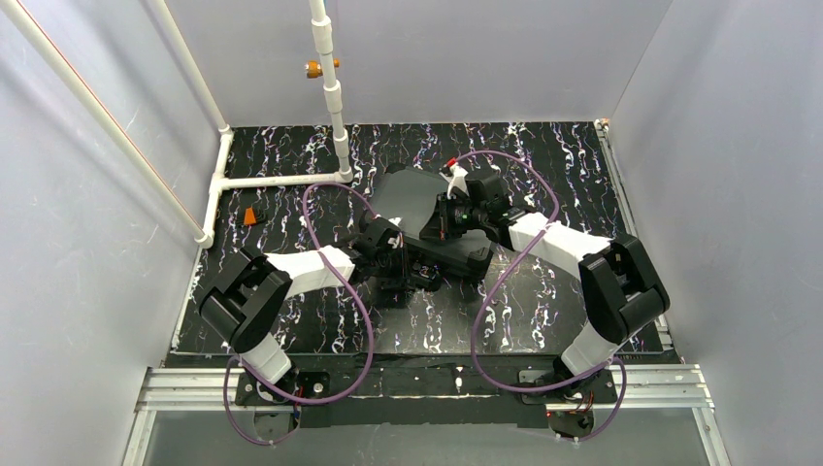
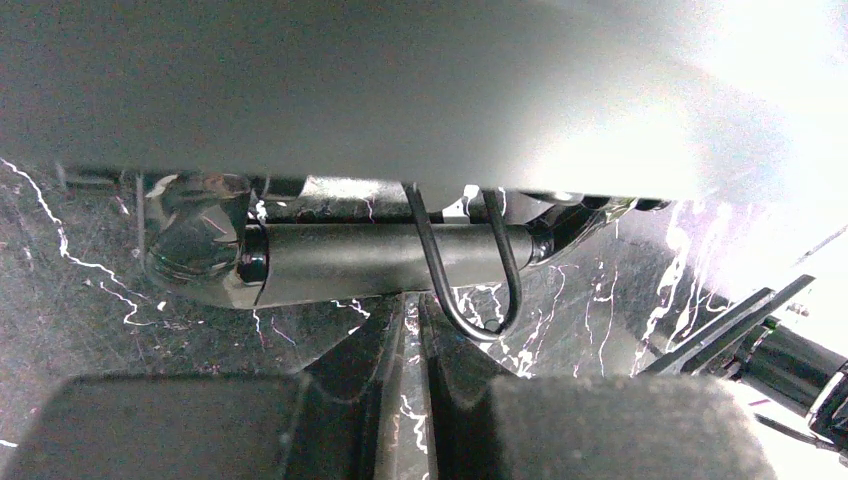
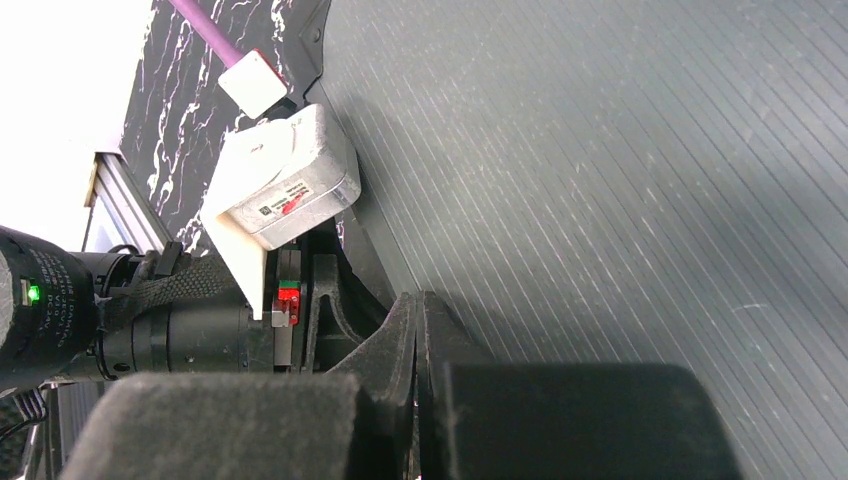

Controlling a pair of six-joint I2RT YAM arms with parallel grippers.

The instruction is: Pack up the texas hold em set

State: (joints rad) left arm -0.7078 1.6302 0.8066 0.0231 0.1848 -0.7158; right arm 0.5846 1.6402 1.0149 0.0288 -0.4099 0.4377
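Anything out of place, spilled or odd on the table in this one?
The black case sits turned askew to the edges of the table. A small orange block lies alone at the far left, beside the white pipe. No loose chips or cards show anywhere.

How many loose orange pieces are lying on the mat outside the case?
1: the small orange block, on the left side of the mat, near the white pipe and well apart from the black case. Parts of the mat around the case are covered, so more could be hidden.
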